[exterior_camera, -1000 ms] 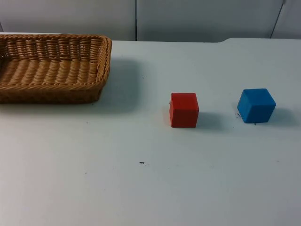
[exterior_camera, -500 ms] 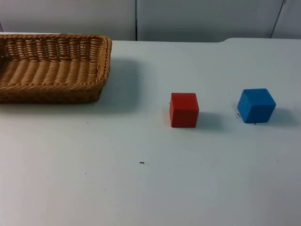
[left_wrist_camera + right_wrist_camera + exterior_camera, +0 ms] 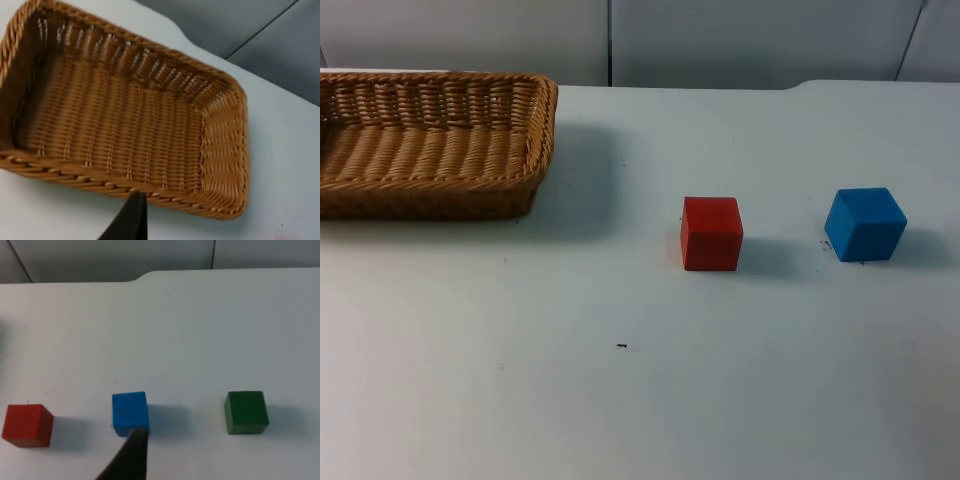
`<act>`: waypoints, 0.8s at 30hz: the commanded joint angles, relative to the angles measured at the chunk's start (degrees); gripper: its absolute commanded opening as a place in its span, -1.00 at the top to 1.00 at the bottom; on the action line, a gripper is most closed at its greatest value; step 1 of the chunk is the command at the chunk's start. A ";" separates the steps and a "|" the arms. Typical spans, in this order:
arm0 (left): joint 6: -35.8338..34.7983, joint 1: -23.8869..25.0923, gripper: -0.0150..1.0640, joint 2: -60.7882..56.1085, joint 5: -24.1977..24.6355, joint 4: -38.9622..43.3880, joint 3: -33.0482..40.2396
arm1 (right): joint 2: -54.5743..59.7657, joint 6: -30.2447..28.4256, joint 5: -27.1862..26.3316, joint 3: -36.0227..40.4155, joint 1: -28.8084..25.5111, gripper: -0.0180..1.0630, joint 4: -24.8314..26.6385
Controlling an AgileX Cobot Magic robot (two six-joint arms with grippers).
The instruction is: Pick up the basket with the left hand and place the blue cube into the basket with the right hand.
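A rectangular woven wicker basket (image 3: 430,140) and matte blue cube (image 3: 865,224) sit on the smooth white tabletop (image 3: 620,400); whether either claw is wide or narrow cannot be told.

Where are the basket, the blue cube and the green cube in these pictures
basket (image 3: 440,150), top view, on its woven floor.
blue cube (image 3: 865,224), top view, on its front face.
green cube (image 3: 245,411), right wrist view, on its top face.
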 commanded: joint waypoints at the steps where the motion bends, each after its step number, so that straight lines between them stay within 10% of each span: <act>1: -0.52 -0.39 -0.96 2.60 -1.26 -3.76 -0.57 | 2.65 -1.92 -0.75 -1.76 0.24 -0.97 2.22; 24: -0.38 -4.27 -0.96 33.66 -5.76 -41.55 -9.83 | 12.19 -9.98 -11.46 -3.57 0.24 -0.97 7.54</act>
